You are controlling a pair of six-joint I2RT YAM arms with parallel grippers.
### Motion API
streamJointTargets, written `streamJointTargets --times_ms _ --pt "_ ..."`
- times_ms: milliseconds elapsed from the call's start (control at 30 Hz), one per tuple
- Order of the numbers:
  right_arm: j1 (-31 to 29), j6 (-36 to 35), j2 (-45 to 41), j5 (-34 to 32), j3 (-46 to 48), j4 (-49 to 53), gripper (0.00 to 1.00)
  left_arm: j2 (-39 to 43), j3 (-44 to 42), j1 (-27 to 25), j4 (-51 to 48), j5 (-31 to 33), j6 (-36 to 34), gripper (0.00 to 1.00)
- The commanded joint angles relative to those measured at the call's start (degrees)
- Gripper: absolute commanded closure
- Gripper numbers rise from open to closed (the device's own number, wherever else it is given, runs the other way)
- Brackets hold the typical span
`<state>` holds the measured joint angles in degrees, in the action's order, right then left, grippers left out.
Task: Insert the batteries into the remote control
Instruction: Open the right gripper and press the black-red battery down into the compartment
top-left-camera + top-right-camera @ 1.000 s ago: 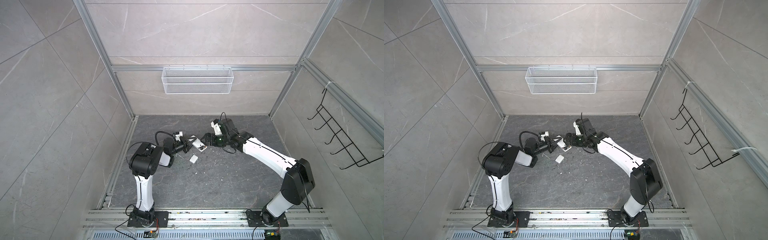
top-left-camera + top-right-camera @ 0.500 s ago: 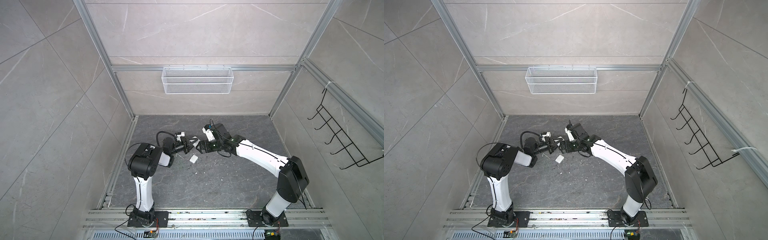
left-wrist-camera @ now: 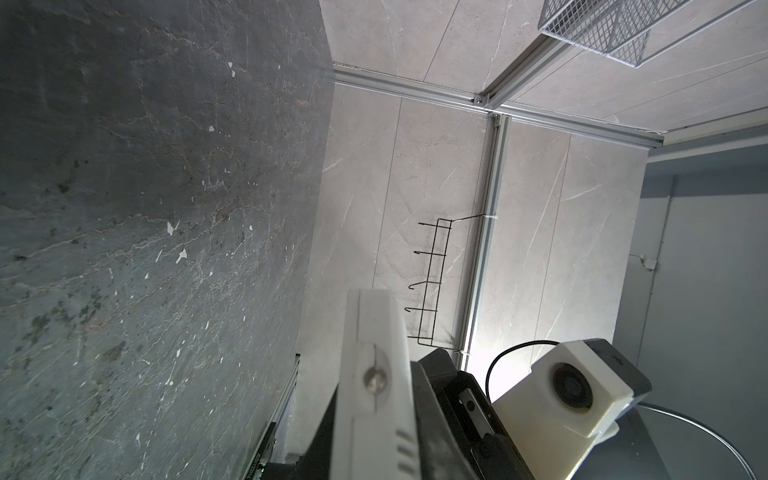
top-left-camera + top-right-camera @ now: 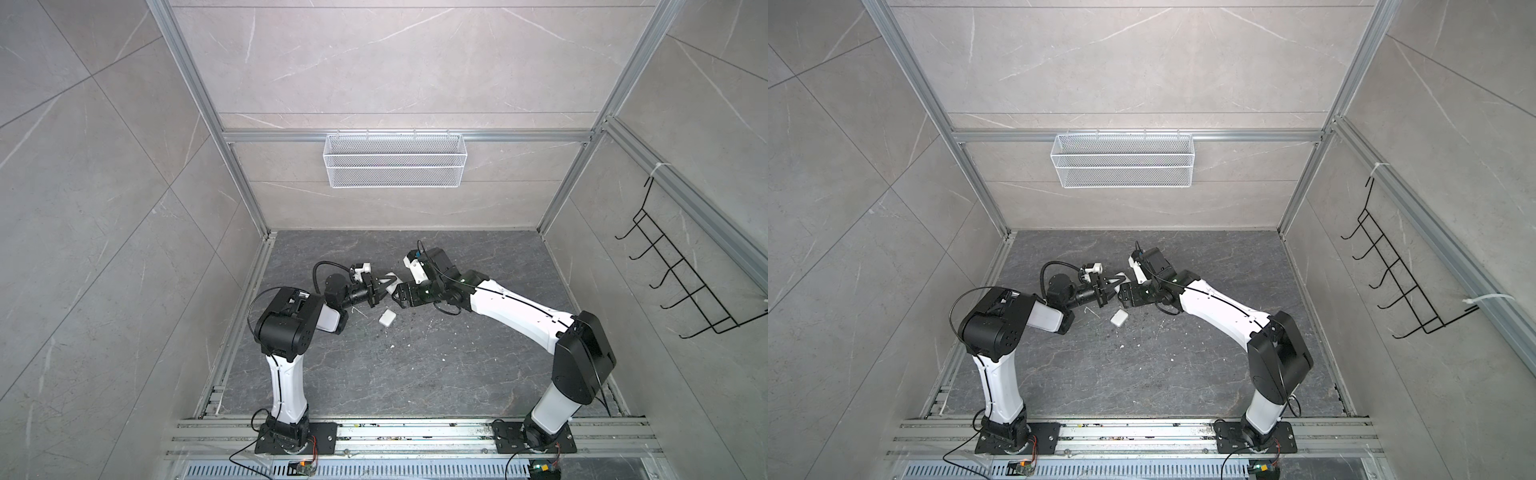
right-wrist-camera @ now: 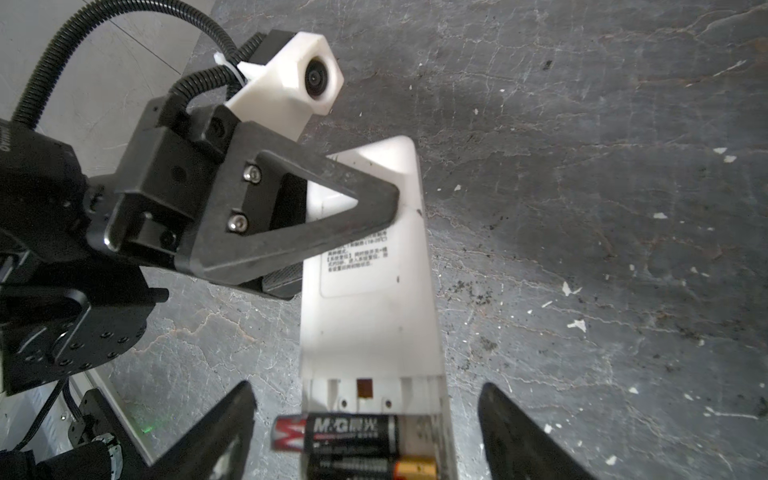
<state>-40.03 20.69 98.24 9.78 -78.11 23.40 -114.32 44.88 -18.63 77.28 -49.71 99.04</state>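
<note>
Near the middle of the dark floor (image 4: 415, 374), remote control (image 5: 365, 299): back side showing, battery slot (image 5: 419, 432) uncovered.
Left gripper (image 4: 379, 289): squeezed tight on the remote, at the end away from the slot.
Right gripper (image 4: 397, 297): fingers (image 5: 224, 432) spread wide, holding nothing, one on each side of the slot end.
Batteries (image 5: 349, 432): two in the slot; one pokes out past the side.
White cover (image 4: 387, 318): on the floor, near both grippers.

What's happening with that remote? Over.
Left gripper shut on remote control. Right gripper open, straddling its open compartment. Batteries inside, one overhanging the side.
</note>
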Motion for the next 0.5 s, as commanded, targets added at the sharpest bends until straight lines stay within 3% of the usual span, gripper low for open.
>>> streamJointTargets --times_ms 0,467 --pt "-0.77 -1.53 0.92 -0.88 -1.28 0.74 0.16 2.48 1.44 0.07 3.73 -1.61 0.63 1.0" --pt "-0.93 -0.65 1.84 -1.87 -2.22 0.95 0.31 2.52 1.52 -0.09 3.75 -1.68 0.8 1.0"
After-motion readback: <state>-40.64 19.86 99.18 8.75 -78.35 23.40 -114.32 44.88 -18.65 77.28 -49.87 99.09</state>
